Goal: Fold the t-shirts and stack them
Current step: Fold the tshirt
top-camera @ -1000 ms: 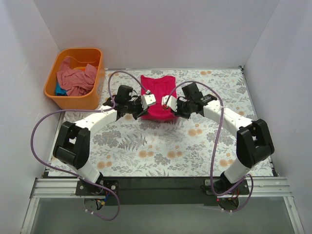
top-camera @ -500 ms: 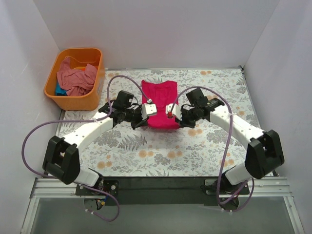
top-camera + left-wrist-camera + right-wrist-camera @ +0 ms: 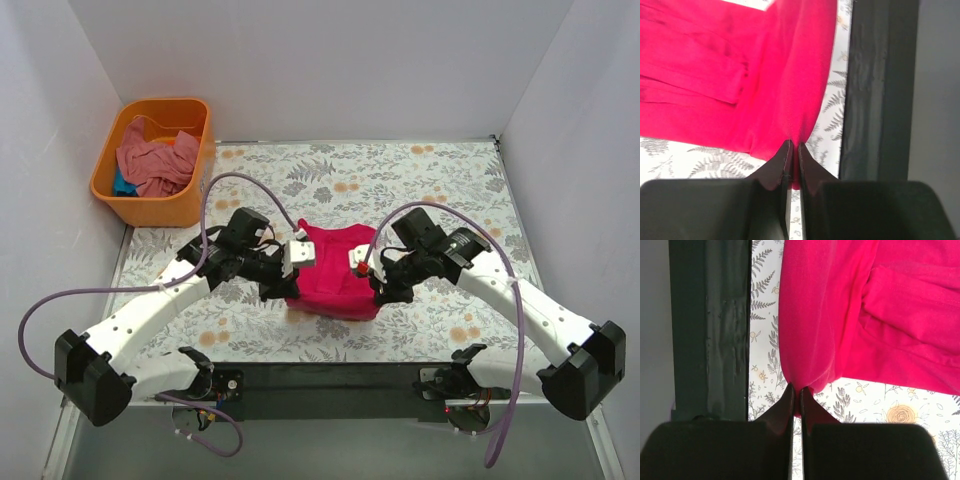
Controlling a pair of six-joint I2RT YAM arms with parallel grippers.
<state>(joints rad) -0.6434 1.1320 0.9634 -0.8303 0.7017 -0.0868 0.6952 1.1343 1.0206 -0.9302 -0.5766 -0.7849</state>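
Top external view: the crimson t-shirt [image 3: 332, 272] has been lifted and pulled partway toward the bench's near edge, left pincer [image 3: 794, 150] and right pincer [image 3: 796, 392] each clamped on a corner, likely positioning it for folding.

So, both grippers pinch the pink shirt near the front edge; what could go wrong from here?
1. The left gripper and right gripper each hold only a thin pinch of the crimson t-shirt; it may slip out.
2. The shirt's near edge hangs short of the dark front rail; a pull nearer could drag it off the floral cloth.
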